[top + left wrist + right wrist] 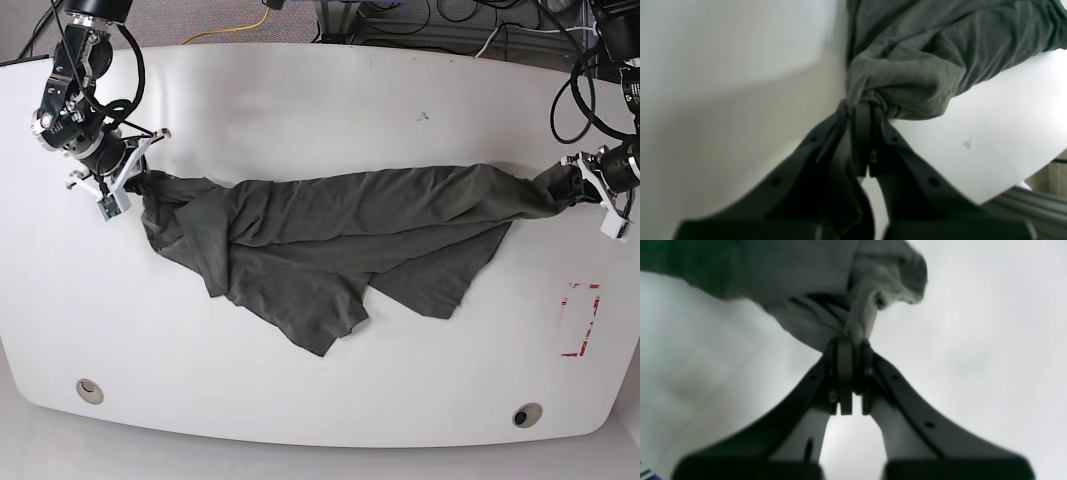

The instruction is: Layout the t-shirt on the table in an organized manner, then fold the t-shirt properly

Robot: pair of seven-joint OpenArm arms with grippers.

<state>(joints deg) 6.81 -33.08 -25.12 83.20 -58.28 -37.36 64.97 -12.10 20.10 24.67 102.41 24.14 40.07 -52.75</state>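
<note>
Dark grey t-shirt [330, 235], wrinkled, stretched across white table [300, 400], seemingly untwisted

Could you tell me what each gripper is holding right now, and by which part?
Both hold the t-shirt. The left gripper and the right gripper each have their jaws shut on a bunched bit of cloth at opposite ends, stretching it across the table.

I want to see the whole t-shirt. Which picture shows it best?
The base view: the whole t-shirt shows, stretched across the table between both hands. The left wrist view shows only a bunched end in the left hand; the right wrist view, a blurry end.
</note>
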